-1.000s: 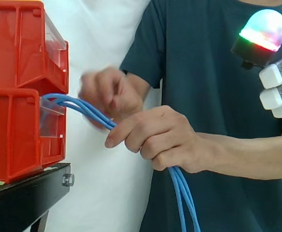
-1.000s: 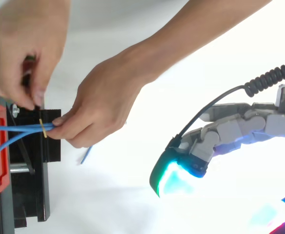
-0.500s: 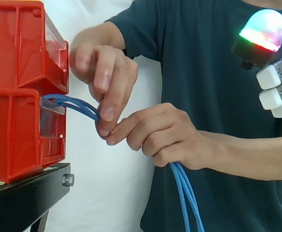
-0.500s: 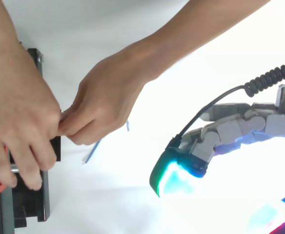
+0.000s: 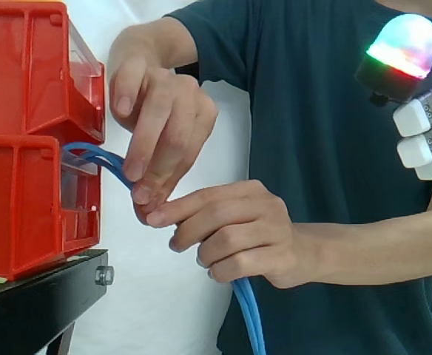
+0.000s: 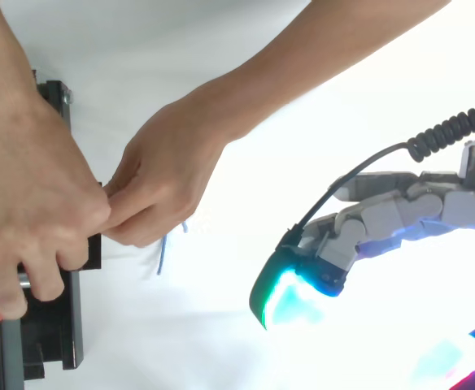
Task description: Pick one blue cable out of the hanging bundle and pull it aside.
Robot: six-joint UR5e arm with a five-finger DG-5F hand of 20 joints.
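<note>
A bundle of blue cables (image 5: 101, 157) comes out of the lower red bin (image 5: 24, 200) and hangs down past the bottom edge (image 5: 249, 318). A person's two hands hold it: one (image 5: 153, 111) pinches it close to the bin, the other (image 5: 238, 237) is wrapped round it just below. In the top view a short blue piece (image 6: 163, 256) shows under those hands. My hand (image 6: 384, 219) stays well to the right of the bundle, apart from it, its fingers relaxed and holding nothing. Its glowing tip (image 5: 405, 44) sits high at the right of the side view.
A second red bin (image 5: 31, 66) is stacked on the lower one, both on a black stand (image 5: 38, 303). The person in a dark shirt (image 5: 327, 133) stands right behind the cables, one forearm (image 6: 319, 65) crossing between the bins and my hand.
The person's upper hand came down onto the bundle by the bin, and the lower hand slid left and down along the cables. My hand has not moved.
</note>
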